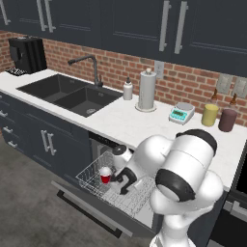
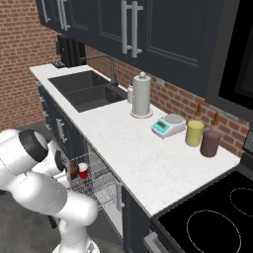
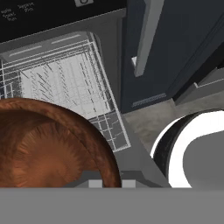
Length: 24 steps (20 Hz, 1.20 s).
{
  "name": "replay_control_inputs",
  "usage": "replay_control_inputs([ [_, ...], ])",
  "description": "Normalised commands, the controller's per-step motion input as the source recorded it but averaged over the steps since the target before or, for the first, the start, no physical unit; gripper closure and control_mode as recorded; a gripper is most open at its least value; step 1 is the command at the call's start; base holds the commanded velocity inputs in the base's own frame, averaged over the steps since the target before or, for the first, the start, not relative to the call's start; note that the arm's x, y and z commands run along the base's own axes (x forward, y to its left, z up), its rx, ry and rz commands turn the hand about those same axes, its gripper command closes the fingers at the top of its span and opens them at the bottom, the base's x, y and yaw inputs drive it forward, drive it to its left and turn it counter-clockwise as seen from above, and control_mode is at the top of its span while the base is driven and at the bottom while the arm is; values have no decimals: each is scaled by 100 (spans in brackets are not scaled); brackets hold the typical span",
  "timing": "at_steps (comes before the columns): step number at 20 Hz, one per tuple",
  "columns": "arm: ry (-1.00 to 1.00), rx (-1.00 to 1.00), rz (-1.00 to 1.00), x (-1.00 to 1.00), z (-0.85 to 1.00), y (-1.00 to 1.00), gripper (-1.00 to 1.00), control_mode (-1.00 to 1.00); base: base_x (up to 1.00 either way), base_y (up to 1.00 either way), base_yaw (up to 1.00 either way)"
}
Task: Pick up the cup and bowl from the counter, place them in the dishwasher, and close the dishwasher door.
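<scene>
So the cup (image 1: 105, 175) sits in the dishwasher (image 1: 103, 181) rack; the claw (image 1: 126, 184) grips the bowl (image 3: 52, 151) above it, door (image 1: 91, 210) open.

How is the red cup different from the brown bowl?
The cup is red with a white rim; the bowl is brown and wood-like. The cup stands upright in the dishwasher rack; the bowl sits right at the hand, above the rack. Both are small and round.
</scene>
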Motion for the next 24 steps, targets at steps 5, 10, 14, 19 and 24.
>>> replay_control_inputs([
  [5, 5, -3, 0, 32, -32, 0, 100, -100, 0, 0, 0],
  [10, 2, -7, 0, 29, -38, 0, 100, -100, 0, 0, 0],
  [14, 1, -8, 0, 31, -40, 2, 100, -100, 0, 0, 0],
  [19, 0, -9, 0, 30, -39, 11, 100, -100, 0, 0, 0],
  [24, -2, -21, 0, 3, -52, 42, 100, -100, 0, 0, 0],
])
